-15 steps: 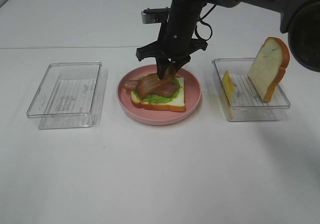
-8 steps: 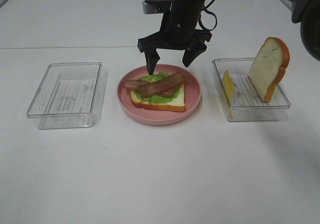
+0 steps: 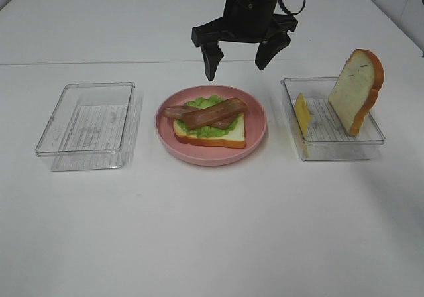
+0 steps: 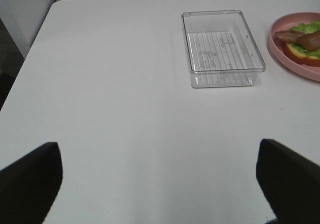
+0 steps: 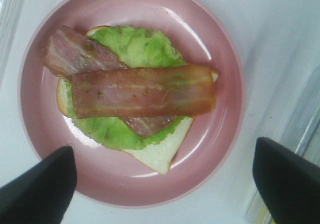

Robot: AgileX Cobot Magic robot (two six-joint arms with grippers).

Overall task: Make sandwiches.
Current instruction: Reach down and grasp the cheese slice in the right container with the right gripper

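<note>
The right tool [image 3: 236, 65], spread and empty, hung over the pink plate [image 3: 258, 121] holding the open sandwich [image 3: 211, 126]; the cheese slice [image 3: 302, 115] stood in the tray [image 3: 331, 143] right of that plate, nearer this arm.

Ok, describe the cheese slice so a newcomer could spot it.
Find the pink plate mid-table, then the clear tray on its right in the high view. Of the two things standing inside, the cheese slice is the small yellow one nearest the plate, not the tall crusted bread slice.
</note>
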